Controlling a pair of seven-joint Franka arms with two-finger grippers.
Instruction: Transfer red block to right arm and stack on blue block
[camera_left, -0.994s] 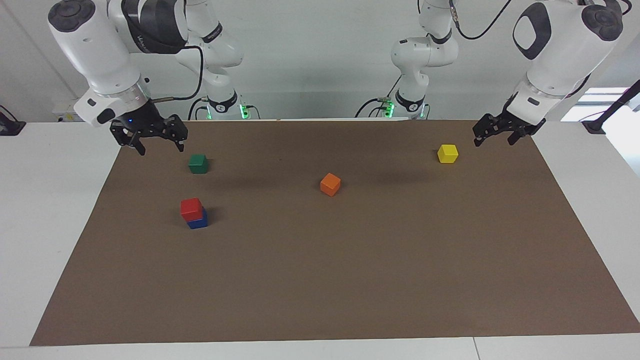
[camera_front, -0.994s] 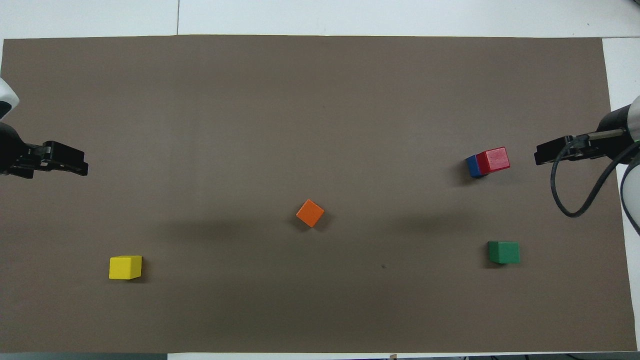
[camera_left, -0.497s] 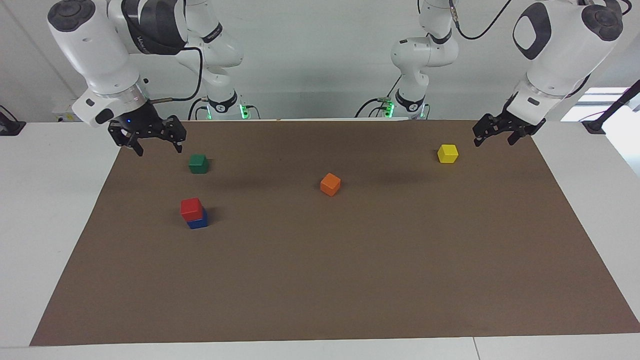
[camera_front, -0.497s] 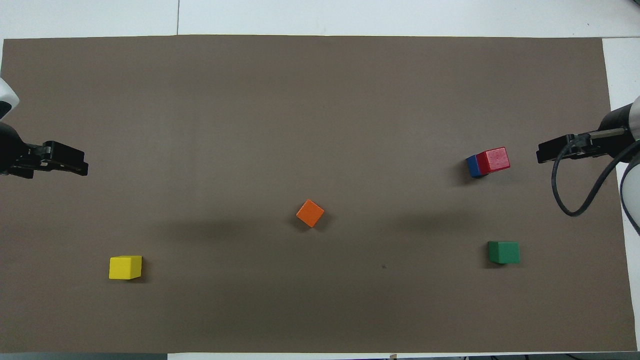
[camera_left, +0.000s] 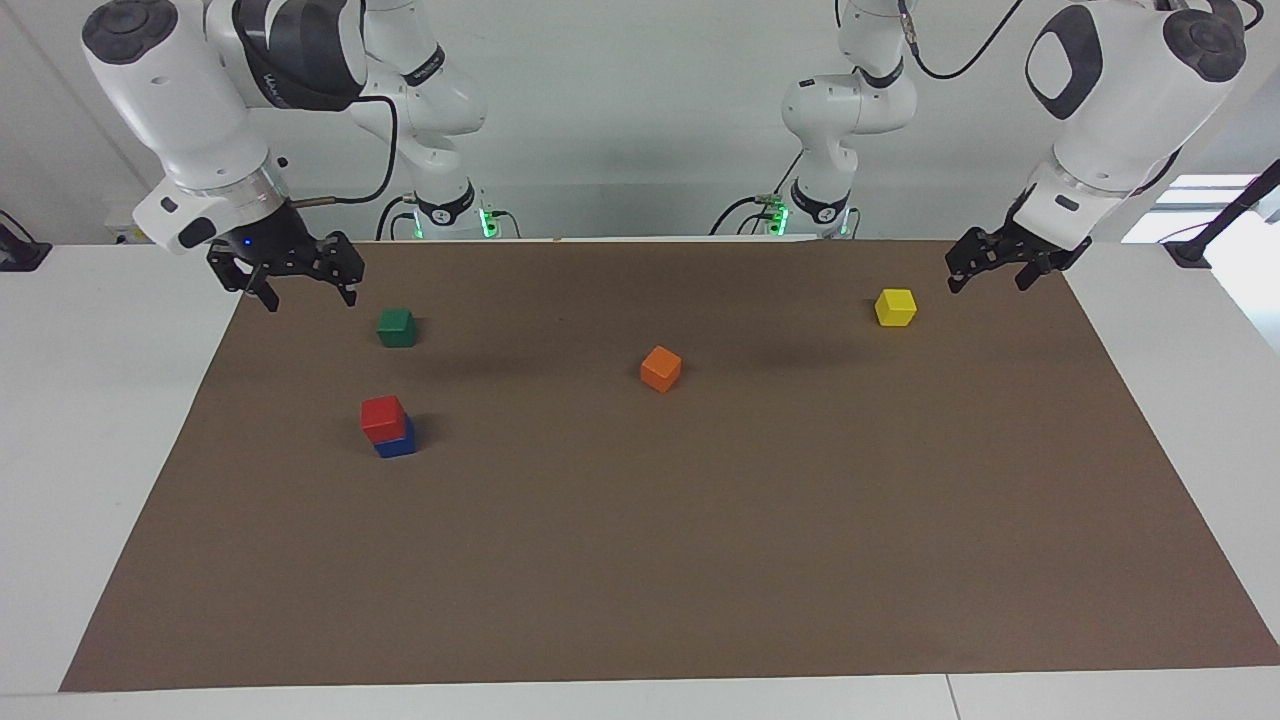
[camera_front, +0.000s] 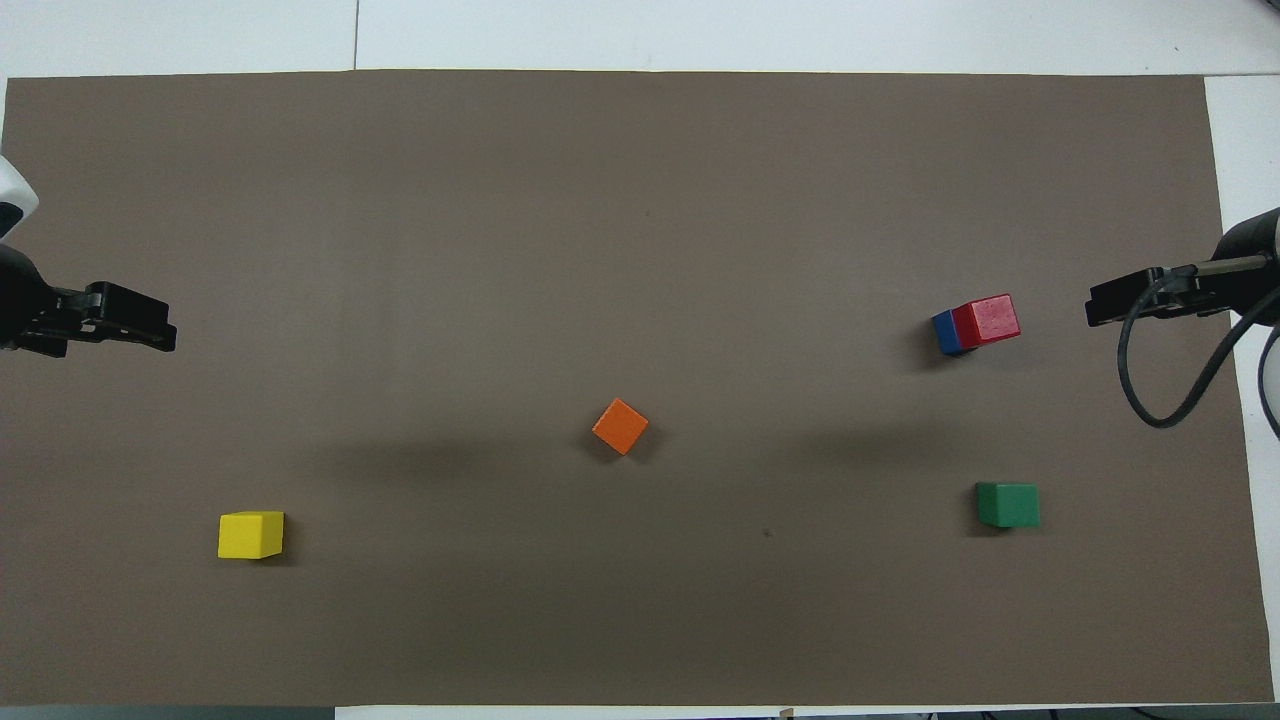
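While both arms hang raised, nothing is held.
Right hand (camera_left: 298, 284): fingers spread, empty, over the surface's (camera_left: 700, 560) robot-side corner.
Left hand (camera_left: 990, 271): fingers apart, empty, over its own robot-side corner.
Green cube (camera_left: 396, 327): near the right hand's corner.
Red block (camera_left: 383, 417): stacked on the blue block (camera_left: 398, 445), farther out than the green cube.

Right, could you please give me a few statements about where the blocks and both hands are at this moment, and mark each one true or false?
1. The red block sits on top of the blue block. True.
2. The right hand is shut on the red block. False: it is open and empty, over the mat's edge near the green block.
3. The orange block lies near the middle of the mat. True.
4. The yellow block is stacked on the green block. False: each sits alone, at different ends of the table.
5. The left hand holds nothing. True.
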